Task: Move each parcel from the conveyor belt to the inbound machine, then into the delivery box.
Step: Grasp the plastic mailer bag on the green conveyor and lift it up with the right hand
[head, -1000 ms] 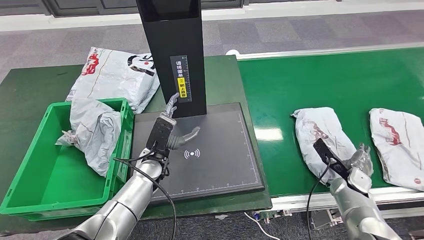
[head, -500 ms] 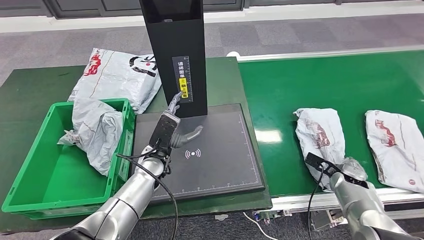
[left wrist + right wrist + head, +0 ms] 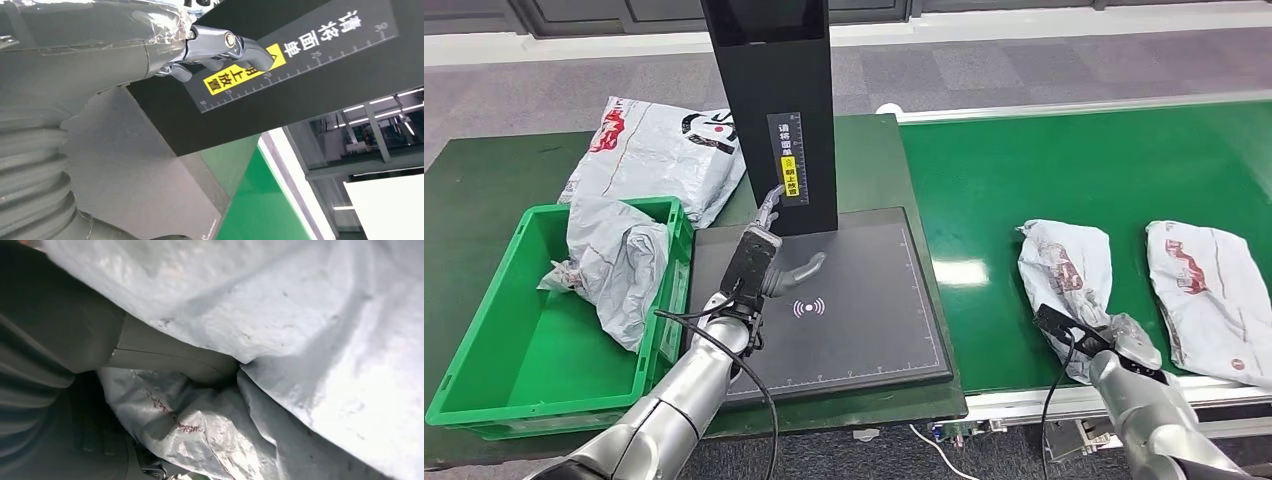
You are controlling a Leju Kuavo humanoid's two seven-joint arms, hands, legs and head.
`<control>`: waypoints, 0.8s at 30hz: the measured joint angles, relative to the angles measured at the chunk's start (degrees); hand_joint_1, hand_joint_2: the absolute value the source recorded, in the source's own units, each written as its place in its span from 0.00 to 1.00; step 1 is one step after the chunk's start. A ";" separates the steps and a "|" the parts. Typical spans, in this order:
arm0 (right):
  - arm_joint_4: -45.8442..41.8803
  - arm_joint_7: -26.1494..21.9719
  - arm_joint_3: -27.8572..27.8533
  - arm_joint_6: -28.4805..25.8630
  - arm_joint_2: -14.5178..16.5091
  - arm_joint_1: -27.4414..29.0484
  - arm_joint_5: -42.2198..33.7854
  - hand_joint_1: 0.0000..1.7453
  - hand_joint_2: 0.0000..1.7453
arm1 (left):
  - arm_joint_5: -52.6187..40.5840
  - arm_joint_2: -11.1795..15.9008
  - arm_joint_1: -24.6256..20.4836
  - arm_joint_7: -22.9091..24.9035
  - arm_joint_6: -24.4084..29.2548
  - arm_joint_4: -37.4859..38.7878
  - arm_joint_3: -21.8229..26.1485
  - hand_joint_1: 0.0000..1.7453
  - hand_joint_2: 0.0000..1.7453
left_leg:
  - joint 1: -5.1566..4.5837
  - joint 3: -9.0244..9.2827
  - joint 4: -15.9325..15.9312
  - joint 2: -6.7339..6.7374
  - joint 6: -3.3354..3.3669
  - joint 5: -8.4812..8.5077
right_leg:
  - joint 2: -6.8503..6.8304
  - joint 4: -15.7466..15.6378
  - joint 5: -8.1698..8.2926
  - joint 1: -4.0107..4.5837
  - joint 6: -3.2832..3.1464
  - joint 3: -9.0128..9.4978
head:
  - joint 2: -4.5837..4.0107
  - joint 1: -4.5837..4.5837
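At lower right, the right hand (image 3: 1124, 345) grips the near end of a grey parcel (image 3: 1067, 275) on the conveyor belt (image 3: 1064, 170); left hand (image 3: 769, 255), fingers spread and empty, hovers over the inbound machine (image 3: 864, 320).

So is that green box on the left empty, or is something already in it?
Not empty. One crumpled grey parcel lies in the green box, leaning against its right wall; the rest of its floor is bare.

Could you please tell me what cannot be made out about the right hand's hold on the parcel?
- Head view: the right hand lies at the near end of the parcel; its fingers are too small to read.
- Right wrist view: the parcel folds over the thumb, hiding whether the fingers have closed.
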 joint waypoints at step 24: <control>-30.77 -21.07 3.93 -23.23 6.50 8.37 -25.64 1.00 1.00 | -2.70 1.80 2.82 1.29 4.43 -3.60 1.26 0.00 1.00 | -0.04 -0.39 -0.01 -0.35 0.01 0.12 | -0.35 0.12 -0.07 -0.15 0.02 -0.34 | 0.00 -0.01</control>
